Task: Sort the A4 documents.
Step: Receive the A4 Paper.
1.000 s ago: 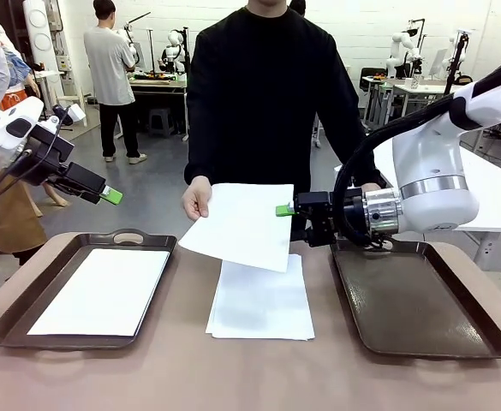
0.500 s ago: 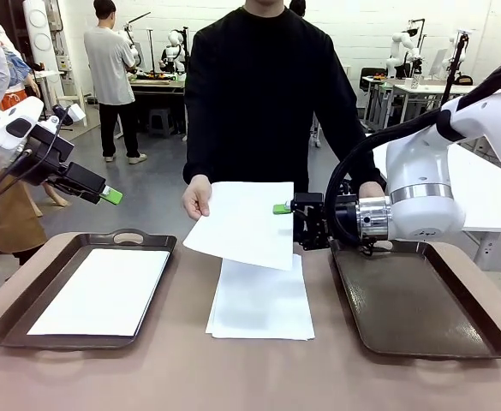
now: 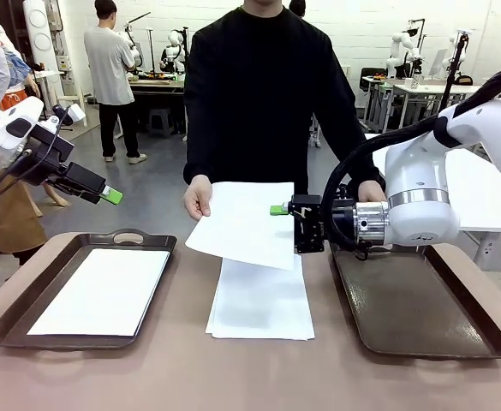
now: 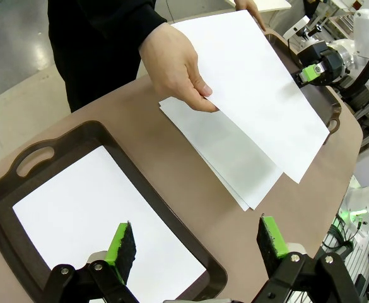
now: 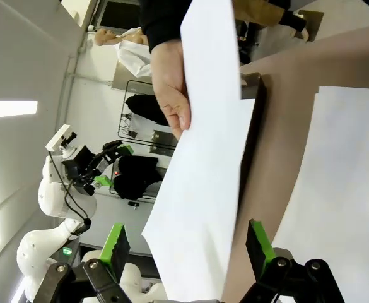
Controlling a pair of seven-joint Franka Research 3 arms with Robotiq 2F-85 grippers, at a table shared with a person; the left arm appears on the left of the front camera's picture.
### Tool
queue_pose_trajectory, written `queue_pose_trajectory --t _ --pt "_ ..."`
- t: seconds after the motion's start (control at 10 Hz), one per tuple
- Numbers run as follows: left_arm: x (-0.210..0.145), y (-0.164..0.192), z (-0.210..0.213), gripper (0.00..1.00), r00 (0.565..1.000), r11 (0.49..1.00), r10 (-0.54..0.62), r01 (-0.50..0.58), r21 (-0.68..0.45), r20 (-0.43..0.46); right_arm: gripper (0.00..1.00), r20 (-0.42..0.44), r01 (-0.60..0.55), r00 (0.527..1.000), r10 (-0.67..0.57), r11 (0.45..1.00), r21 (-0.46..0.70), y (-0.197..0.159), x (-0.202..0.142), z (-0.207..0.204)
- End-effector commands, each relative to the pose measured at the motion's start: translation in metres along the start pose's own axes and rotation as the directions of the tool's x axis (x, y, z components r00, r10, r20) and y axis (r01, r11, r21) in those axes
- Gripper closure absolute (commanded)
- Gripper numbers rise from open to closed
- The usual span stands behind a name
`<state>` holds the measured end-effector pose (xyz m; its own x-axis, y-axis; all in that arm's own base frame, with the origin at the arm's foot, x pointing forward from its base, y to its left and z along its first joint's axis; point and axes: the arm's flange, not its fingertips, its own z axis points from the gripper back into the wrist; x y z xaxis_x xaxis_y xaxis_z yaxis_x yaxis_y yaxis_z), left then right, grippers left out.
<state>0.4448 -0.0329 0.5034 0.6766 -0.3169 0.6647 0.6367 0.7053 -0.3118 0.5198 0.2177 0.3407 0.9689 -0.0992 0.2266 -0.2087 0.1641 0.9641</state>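
A person's hand (image 3: 197,201) holds one white A4 sheet (image 3: 243,224) up over the middle of the table. My right gripper (image 3: 282,213) has reached in from the right. In the right wrist view its jaws (image 5: 187,249) straddle the near edge of that sheet (image 5: 203,158), still apart and not pinching it. More A4 documents lie in a stack (image 3: 260,300) on the table below. Another sheet (image 3: 100,291) lies in the left tray (image 3: 130,237). My left gripper (image 3: 110,196) hangs open above that tray, with nothing between its green pads (image 4: 122,243).
A dark brown handled tray (image 3: 413,300) with nothing in it stands on the right, under my right arm. The person stands at the far side of the table, the other hand near the right tray's far edge. Bare tabletop runs along the front edge.
My right gripper has slid a little to the left, so the held sheet's edge now sits deeper between its jaws. The left arm and the person's hand have stayed put.
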Motion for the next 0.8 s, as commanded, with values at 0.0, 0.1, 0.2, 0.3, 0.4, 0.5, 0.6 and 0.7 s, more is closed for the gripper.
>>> queue_pose_trajectory --t 0.0,0.1,0.2,0.3,0.4,0.5,0.6,0.7 --pt "0.0002 -0.0003 0.0012 0.0 1.0 1.0 0.0 0.0 -0.005 0.006 0.19 0.022 0.023 0.999 -0.025 0.998 0.057 -0.0066 0.0027 -0.0054" --pt "0.0002 -0.0003 0.0012 0.0 1.0 1.0 0.0 0.0 -0.005 0.006 0.28 0.021 0.019 1.0 -0.02 0.998 0.065 -0.0066 0.002 -0.0051" --pt "0.0002 -0.0003 0.0012 0.0 1.0 1.0 0.0 0.0 -0.005 0.006 0.36 0.02 0.013 1.0 -0.015 0.998 0.065 -0.0071 0.0015 -0.0049" --pt "0.0002 -0.0003 0.0012 0.0 1.0 1.0 0.0 0.0 -0.005 0.006 0.44 0.02 0.013 1.0 -0.014 0.998 0.064 -0.0081 0.0007 -0.0041" --pt "0.0002 -0.0003 0.0012 0.0 1.0 1.0 0.0 0.0 -0.005 0.006 0.53 0.021 0.015 1.0 -0.016 0.998 0.063 -0.0095 -0.0006 -0.003" --pt "0.0002 -0.0003 0.0012 0.0 1.0 1.0 0.0 0.0 -0.005 0.006 0.61 0.021 0.022 0.999 -0.023 0.998 0.064 -0.0112 -0.0012 -0.0025" --pt "0.0002 -0.0003 0.0012 0.0 1.0 1.0 0.0 0.0 -0.005 0.006 0.69 0.019 0.022 1.0 -0.023 0.998 0.064 -0.0108 -0.0021 -0.0028" --pt "0.0002 -0.0003 0.0012 0.0 1.0 1.0 0.0 0.0 -0.005 0.006 0.78 0.019 0.018 1.0 -0.019 0.998 0.068 -0.0092 -0.002 -0.0036"
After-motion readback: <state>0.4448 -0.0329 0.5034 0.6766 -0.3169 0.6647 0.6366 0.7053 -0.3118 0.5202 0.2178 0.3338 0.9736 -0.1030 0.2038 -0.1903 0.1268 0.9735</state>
